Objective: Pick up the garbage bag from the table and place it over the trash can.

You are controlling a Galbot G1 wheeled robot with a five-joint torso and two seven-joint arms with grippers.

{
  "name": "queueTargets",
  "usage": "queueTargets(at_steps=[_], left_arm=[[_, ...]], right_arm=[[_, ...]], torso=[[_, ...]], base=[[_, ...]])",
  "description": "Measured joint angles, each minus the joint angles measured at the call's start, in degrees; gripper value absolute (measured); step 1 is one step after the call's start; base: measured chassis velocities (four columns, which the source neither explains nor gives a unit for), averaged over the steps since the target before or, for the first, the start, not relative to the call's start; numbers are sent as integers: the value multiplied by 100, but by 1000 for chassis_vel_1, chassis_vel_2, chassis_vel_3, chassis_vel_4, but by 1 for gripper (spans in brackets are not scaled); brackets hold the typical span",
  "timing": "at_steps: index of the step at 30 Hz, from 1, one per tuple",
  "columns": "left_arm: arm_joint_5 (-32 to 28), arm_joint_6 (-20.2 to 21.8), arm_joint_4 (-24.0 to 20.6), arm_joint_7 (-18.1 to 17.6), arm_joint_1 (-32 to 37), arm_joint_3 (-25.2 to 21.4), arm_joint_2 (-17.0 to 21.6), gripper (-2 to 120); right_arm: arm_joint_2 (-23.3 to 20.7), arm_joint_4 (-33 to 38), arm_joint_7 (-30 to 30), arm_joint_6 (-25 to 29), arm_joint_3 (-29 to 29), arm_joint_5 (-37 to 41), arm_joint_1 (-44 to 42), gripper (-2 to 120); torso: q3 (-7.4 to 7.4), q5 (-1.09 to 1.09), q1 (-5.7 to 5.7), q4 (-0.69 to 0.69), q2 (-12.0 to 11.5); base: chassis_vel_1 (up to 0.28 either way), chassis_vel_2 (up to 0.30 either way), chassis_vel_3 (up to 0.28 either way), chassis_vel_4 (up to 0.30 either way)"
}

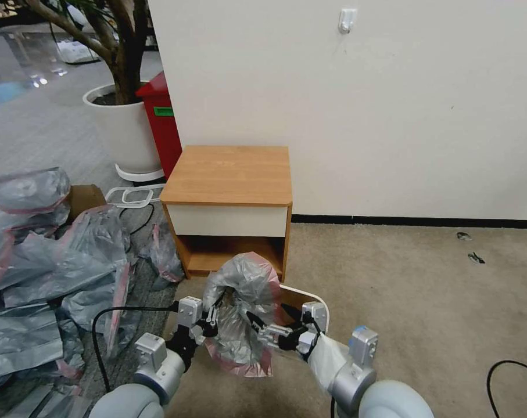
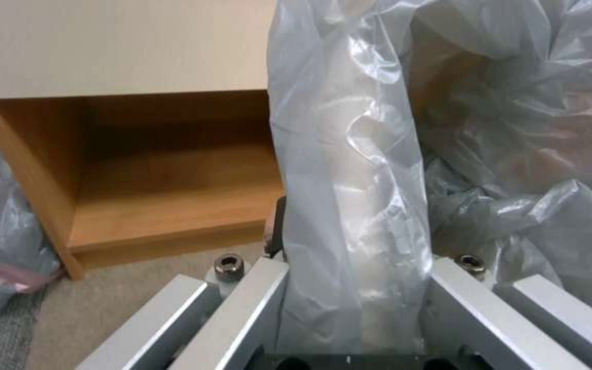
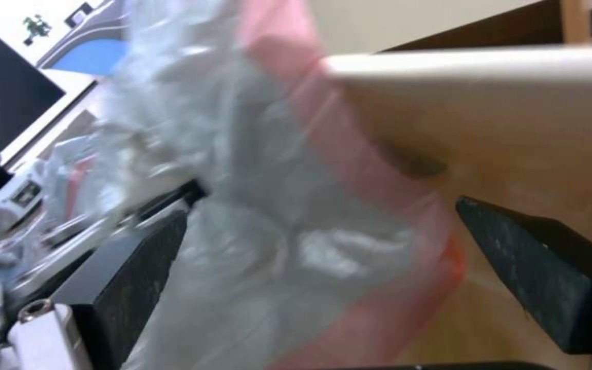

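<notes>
The garbage bag (image 1: 246, 284), grey with a pink-red band, hangs puffed up between my two grippers, low in front of the table (image 1: 228, 168). My left gripper (image 1: 212, 320) grips the bag's left side; in the left wrist view a column of the bag (image 2: 351, 180) is pinched between its metal fingers (image 2: 248, 313). My right gripper (image 1: 269, 325) is at the bag's right side, its black fingers (image 3: 139, 267) spread wide with the bag (image 3: 262, 246) draped loosely between them. The brown trash can (image 1: 316, 302) stands just behind the bag, mostly hidden, and its wall (image 3: 488, 118) lies close to the right gripper.
A heap of similar grey bags (image 1: 42, 273) covers the floor to the left. A tall red bin (image 1: 161, 122) and a white planter (image 1: 126, 130) stand behind the table's left. Bare carpet (image 1: 402, 290) lies to the right, with a black cable (image 1: 510, 371) near the right edge.
</notes>
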Motion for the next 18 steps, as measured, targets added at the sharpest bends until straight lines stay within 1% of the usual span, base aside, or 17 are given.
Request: queueTargets(at_steps=[10, 16, 18], left_arm=[[-4, -48, -50, 89, 26, -27, 31, 4], [-8, -86, -55, 93, 41, -22, 5, 4], [-14, -88, -85, 93, 68, -23, -4, 4]], right_arm=[[62, -258, 24, 13, -32, 348, 270, 100], [110, -385, -213, 114, -138, 479, 340, 100], [111, -484, -446, 264, -165, 461, 380, 100]], torso=[[0, 0, 0, 0, 0], [0, 0, 0, 0, 0], [0, 0, 0, 0, 0]], base=[[0, 0, 0, 0], [0, 0, 0, 0], [0, 0, 0, 0]])
